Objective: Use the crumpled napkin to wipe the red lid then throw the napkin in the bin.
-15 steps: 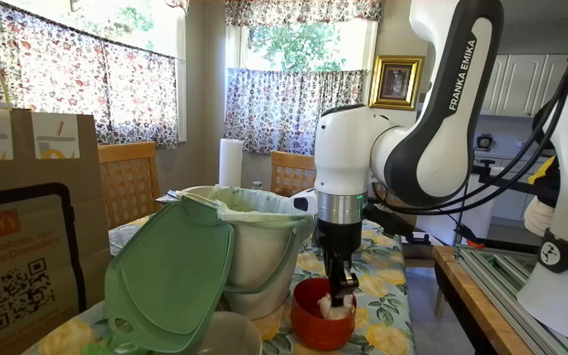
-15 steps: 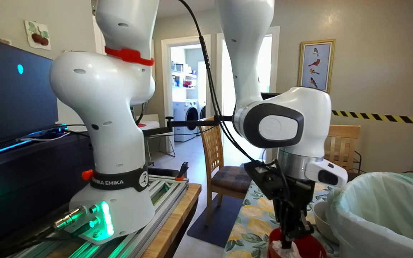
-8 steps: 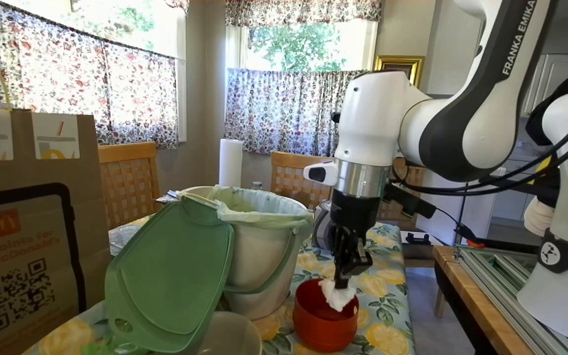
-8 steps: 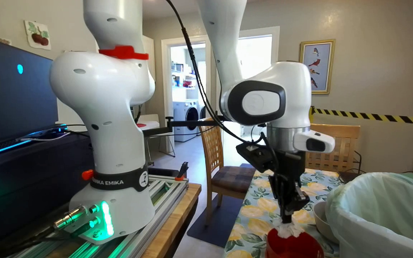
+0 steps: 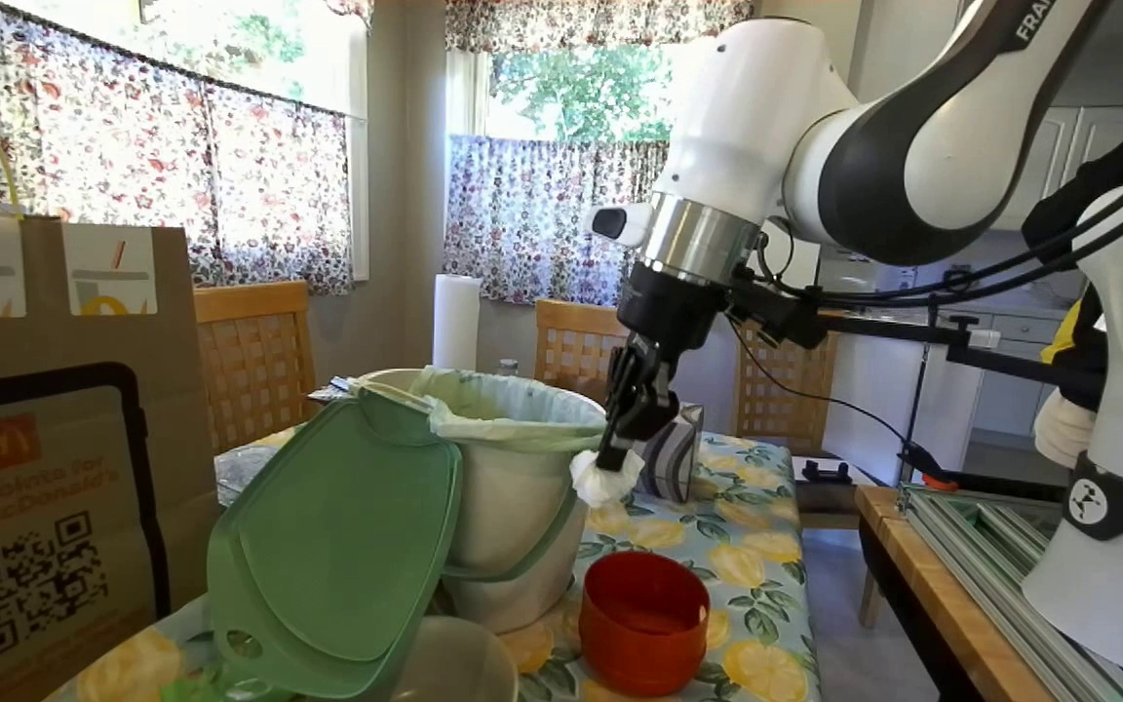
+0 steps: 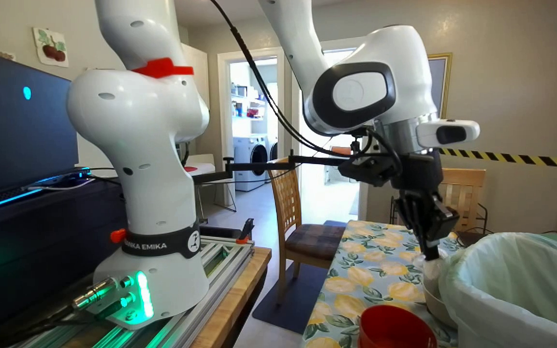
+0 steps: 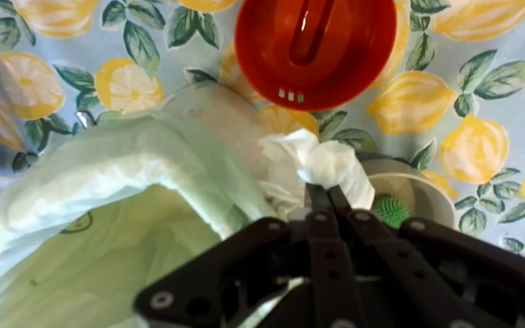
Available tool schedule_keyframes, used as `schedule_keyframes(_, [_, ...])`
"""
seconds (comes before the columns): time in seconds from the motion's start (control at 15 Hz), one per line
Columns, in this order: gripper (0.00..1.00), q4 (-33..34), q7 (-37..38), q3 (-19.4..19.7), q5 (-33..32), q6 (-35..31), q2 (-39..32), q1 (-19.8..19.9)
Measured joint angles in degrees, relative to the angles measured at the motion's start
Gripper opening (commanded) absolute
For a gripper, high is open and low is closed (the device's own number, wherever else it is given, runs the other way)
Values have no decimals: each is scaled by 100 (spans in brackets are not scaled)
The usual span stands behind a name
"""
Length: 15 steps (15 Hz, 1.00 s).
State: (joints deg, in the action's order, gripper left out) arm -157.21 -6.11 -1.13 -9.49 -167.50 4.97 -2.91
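The crumpled white napkin [image 5: 605,480] is held in the fingertips of my gripper [image 5: 610,456]. The wrist view shows the gripper [image 7: 324,187] nearly closed on the napkin [image 7: 333,166]. It hangs in the air beside the bin [image 5: 513,507], outside its bagged opening. The bin's whitish-green bag rim shows in the wrist view [image 7: 121,171] at left. The red lid [image 5: 644,634] rests open side up on the table, looking deep like a bowl; in the wrist view the lid [image 7: 349,50] shows a ridge inside. The pale green cover [image 5: 347,546] leans against the bin.
A pale bowl [image 7: 442,205] with a green spiky thing [image 7: 391,210] stands close by the napkin. A brown paper bag [image 5: 64,468] is at far left in an exterior view. A striped grey bag [image 5: 677,453] and a paper roll [image 5: 456,322] stand further back.
My gripper has lifted the napkin up out of the red lid and carried it over to the bin's side, tilting as it went. The lid has stayed about where it was.
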Motion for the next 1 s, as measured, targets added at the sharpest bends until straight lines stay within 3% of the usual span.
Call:
schedule_keyframes(0.33, [1, 18, -150, 86, 878, 569, 836, -82])
schedule_keyframes(0.8, [1, 2, -100, 496, 1019, 1285, 2170, 99])
schedule_keyframes(1.0, [1, 13, -122, 760, 1019, 1313, 2382, 258])
